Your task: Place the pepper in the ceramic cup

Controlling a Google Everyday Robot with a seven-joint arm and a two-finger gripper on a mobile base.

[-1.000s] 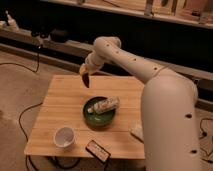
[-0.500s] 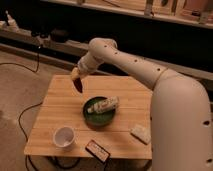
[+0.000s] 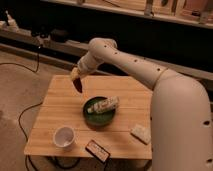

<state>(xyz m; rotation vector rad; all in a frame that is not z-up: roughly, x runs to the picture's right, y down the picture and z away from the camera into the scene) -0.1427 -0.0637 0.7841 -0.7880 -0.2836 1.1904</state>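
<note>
My gripper (image 3: pixel 76 78) hangs above the back left part of the wooden table (image 3: pixel 55 102), left of the dark green bowl (image 3: pixel 99 115). It is shut on the pepper (image 3: pixel 78 86), a small dark-red chili that points down from the fingers, well above the tabletop. The ceramic cup (image 3: pixel 64 137), small, round and white, stands near the table's front left corner, below and slightly left of the gripper and well apart from it.
A pale cream bottle-like object (image 3: pixel 103 105) lies across the green bowl. A pale sponge-like block (image 3: pixel 141 133) lies at the front right. A small dark box (image 3: pixel 97 150) sits at the front edge. Cables (image 3: pixel 25 112) trail on the floor at the left.
My gripper with the pepper has moved left, away from the green bowl, and a little toward the front of the table. The cup and bowl have not moved.
</note>
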